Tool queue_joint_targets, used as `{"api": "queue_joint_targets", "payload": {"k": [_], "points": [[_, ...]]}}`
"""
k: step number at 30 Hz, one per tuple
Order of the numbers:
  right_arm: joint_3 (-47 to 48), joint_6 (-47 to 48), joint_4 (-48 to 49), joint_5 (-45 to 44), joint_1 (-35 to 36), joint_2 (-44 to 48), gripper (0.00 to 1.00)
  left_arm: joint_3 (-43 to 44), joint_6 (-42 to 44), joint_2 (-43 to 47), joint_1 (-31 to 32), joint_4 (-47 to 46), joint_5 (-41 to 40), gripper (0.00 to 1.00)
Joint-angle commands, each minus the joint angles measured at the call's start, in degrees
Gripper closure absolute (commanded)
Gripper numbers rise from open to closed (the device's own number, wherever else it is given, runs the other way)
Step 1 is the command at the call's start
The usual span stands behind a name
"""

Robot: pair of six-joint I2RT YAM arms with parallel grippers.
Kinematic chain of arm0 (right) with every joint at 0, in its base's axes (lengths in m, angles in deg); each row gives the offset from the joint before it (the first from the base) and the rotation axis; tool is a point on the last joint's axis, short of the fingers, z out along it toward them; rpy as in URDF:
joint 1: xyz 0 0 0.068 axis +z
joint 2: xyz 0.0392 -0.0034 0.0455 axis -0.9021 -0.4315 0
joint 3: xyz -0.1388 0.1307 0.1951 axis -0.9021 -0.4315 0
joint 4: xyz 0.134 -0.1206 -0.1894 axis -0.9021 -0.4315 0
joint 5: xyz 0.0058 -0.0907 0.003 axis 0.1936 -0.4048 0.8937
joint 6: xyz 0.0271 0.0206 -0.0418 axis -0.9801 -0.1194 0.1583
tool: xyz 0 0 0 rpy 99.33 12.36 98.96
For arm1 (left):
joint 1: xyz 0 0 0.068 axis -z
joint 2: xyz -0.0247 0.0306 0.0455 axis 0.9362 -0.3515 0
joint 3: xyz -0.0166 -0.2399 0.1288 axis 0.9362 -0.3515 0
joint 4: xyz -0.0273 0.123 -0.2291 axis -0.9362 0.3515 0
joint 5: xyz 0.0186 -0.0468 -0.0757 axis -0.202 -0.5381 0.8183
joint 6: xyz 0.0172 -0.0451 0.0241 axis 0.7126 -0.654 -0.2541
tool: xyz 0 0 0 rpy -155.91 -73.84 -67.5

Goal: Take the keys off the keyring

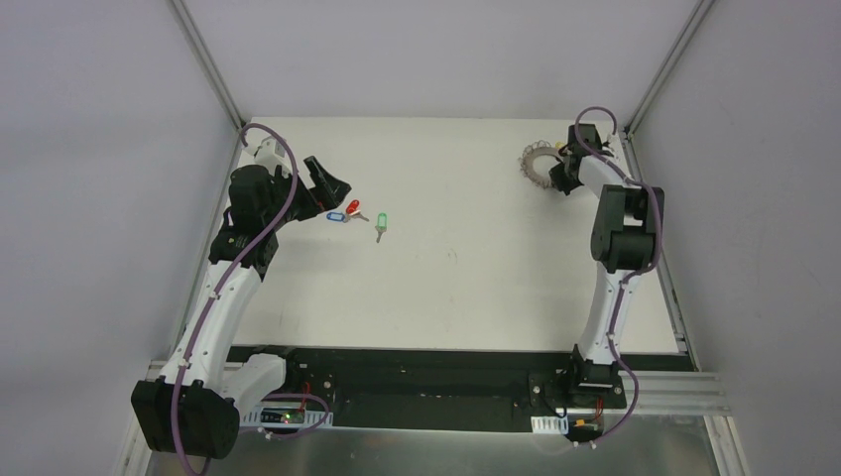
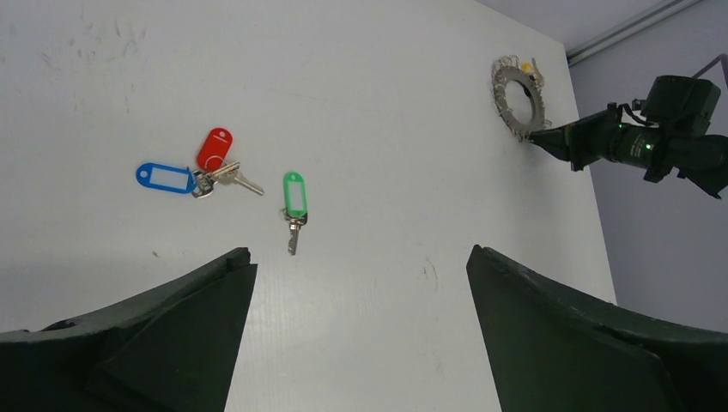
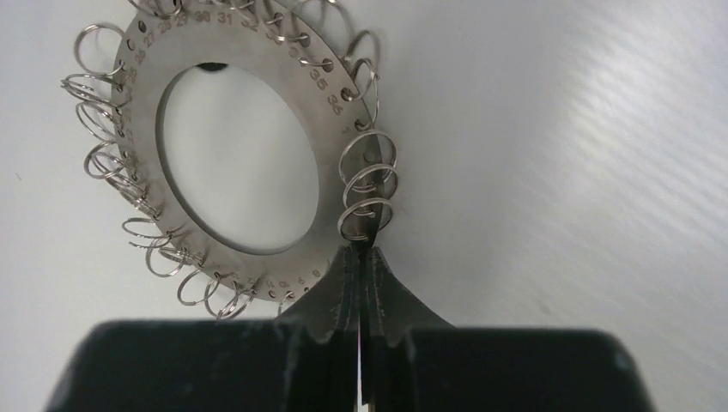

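Right gripper [image 3: 360,253] pinched shut on keyring [image 3: 339,146] rim, far right corner of table [image 1: 466,297]. Left gripper [image 2: 359,251] wide open by loose keys [image 2: 209,180] near left edge. It looks thin, stiff, light, slick; grip flat rim, not springy loops [image 3: 367,184].

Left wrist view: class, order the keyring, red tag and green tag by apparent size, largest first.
Largest: keyring, though farthest away.
Then red tag and green tag: too alike to rank.

Open table [image 1: 476,258] between green-tagged key [image 1: 381,220] and keyring [image 1: 537,164]; right arm [image 1: 625,223] blocks keyring's right side.
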Motion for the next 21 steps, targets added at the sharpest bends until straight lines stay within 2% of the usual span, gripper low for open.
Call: {"api": "queue_joint_targets", "payload": {"k": [1,9,16,21], "points": [[-12.1,1.5,3.5,4.8,1.4,13.5,1.00,1.2,0.0,0.9,-0.5,-0.8,0.6,0.00],[-37.0,1.1,10.5,13.8,9.7,35.2,1.00,1.7,-2.8,-1.3,-0.2,-1.2,5.1,0.00],[-46.3,2.0,7.9,15.2,20.5,49.3,1.00,3.5,-0.8,-7.8,3.9,-0.3,10.4,0.00],[-52.5,-0.4,9.6,14.9,25.3,57.2,1.00,7.2,8.3,-12.3,11.5,5.6,12.9,0.00]]}}
